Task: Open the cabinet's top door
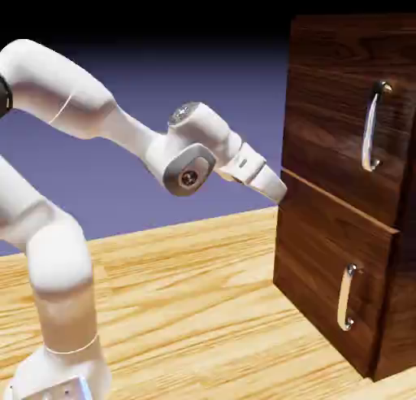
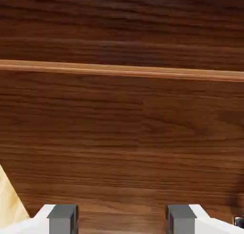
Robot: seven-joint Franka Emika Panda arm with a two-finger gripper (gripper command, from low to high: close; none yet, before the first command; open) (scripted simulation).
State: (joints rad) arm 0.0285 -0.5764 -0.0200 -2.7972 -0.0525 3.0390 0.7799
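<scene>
The cabinet (image 1: 325, 252) of dark walnut wood stands at the right of the exterior view. Its top door (image 1: 325, 122) carries a long curved silver bar handle (image 1: 372, 126). My gripper (image 1: 279, 189) is at the cabinet's left edge, level with the seam between the two panels and well left of that handle. In the hand view, dark wood (image 2: 122, 133) fills the picture, crossed by a lighter horizontal strip (image 2: 122, 70). My gripper (image 2: 121, 219) is open, with grey fingertips (image 2: 63, 218) set wide apart and only wood behind them. Only a bit of a handle shows in the hand view, at the lower right edge.
The shorter lower panel (image 1: 313, 284) has a smaller silver handle (image 1: 348, 297). The light wooden table (image 1: 195, 309) stretches out under the arm, and a sliver of it (image 2: 9, 199) shows at the hand view's lower left.
</scene>
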